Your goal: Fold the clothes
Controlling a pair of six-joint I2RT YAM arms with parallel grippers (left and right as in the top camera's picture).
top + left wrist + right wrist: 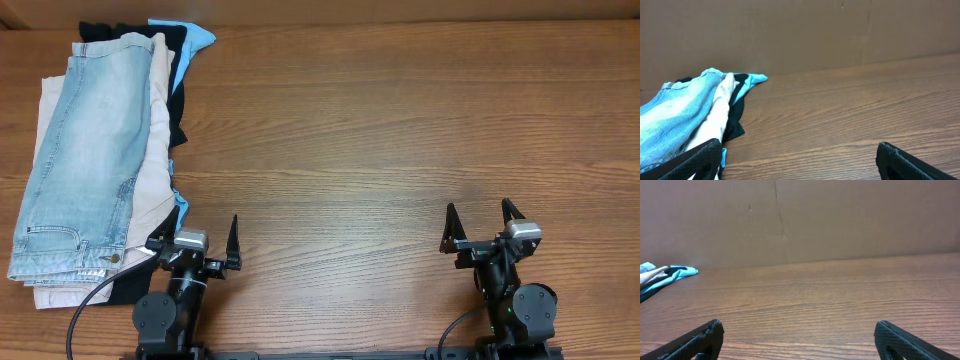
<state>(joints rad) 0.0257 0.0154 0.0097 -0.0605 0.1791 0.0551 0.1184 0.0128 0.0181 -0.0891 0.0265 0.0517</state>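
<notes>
The faded light-blue denim shorts (85, 160) lie flat on top of a stack at the left edge of the overhead frame. Under them are beige shorts (152, 150), a black garment (178, 95) and a bright-blue garment (197, 36), all on the brown wood-grain counter (380, 120). The left tool (206, 228) at lower left and the right tool (479, 218) at lower right both stand spread wide, holding nothing.

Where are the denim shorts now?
The denim shorts top the pile on the table's left side in the overhead view, over the beige shorts, beside the left hand.
</notes>
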